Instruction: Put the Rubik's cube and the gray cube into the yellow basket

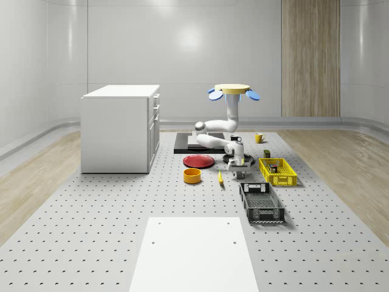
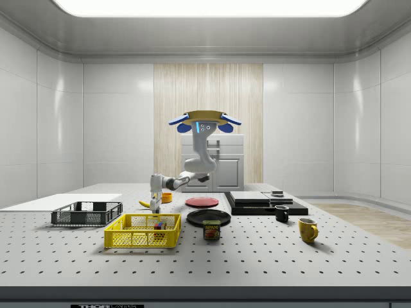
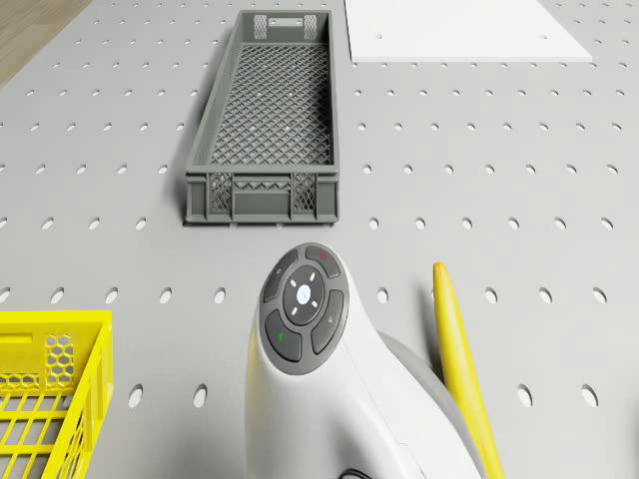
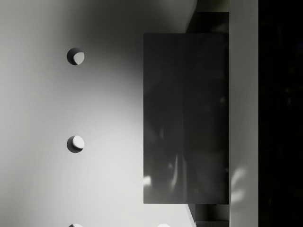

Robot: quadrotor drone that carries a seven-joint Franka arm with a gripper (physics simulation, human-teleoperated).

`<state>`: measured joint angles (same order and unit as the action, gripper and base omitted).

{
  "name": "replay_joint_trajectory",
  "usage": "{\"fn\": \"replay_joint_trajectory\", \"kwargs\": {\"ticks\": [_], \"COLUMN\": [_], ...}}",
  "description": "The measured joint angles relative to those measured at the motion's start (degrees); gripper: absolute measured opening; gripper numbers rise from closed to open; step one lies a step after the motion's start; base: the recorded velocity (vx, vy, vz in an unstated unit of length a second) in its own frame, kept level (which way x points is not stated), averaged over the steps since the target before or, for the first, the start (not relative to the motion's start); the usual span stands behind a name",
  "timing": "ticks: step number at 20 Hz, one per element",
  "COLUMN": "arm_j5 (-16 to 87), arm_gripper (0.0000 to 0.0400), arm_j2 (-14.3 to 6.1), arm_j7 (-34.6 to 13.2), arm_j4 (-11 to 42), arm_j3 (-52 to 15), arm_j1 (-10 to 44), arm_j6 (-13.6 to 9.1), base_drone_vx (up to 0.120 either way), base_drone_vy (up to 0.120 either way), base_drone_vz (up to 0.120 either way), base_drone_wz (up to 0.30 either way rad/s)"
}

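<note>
The drone point(image 1: 234, 90) hovers above the table, behind the black tray. Its arm reaches down to the table between the banana and the yellow basket point(image 1: 278, 172). The gripper point(image 1: 236, 174) is low at the table surface, also seen in the side view point(image 2: 155, 206). In the wrist view the gray cube point(image 4: 186, 118) sits right under the hand, with a dark jaw against each of two opposite sides, so the gripper point(image 4: 208, 118) is shut on it. The Rubik's cube point(image 2: 158, 225) lies inside the yellow basket point(image 2: 142, 231).
A gray crate point(image 1: 261, 203) stands in front of the basket. A banana point(image 1: 220, 177), orange bowl point(image 1: 192, 176) and red plate point(image 1: 199, 161) lie to the whole-scene view's left of the gripper. A white cabinet point(image 1: 120, 128) stands far left, and a can point(image 2: 211, 230) and mugs point(image 2: 307, 230) sit beyond the basket.
</note>
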<state>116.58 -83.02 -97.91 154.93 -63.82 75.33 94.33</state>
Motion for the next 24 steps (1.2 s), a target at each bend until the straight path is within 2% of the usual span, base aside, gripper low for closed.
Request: {"fn": "replay_joint_trajectory", "kwargs": {"ticks": [3, 7, 16, 24], "arm_j5": [0.04, 0.09, -1.47, -6.44], "arm_gripper": [0.0297, 0.0267, 0.0252, 0.025], "arm_j2": [0.11, 0.22, 0.24, -0.14], "arm_j7": [-0.03, -0.04, -0.07, -0.39], "arm_j4": [-0.05, -0.07, 0.77, 2.78], "arm_j3": [0.01, 0.01, -1.74, -7.04], "arm_j1": [0.08, 0.1, -0.31, -1.03], "arm_j6": [-0.08, -0.17, -1.22, -3.56], "base_drone_vx": [0.0, 0.0, 0.0, 0.0], "base_drone_vy": [0.0, 0.0, 0.0, 0.0], "base_drone_vz": [0.0, 0.0, 0.0, 0.115], "base_drone_wz": [0.0, 0.0, 0.0, 0.0]}}
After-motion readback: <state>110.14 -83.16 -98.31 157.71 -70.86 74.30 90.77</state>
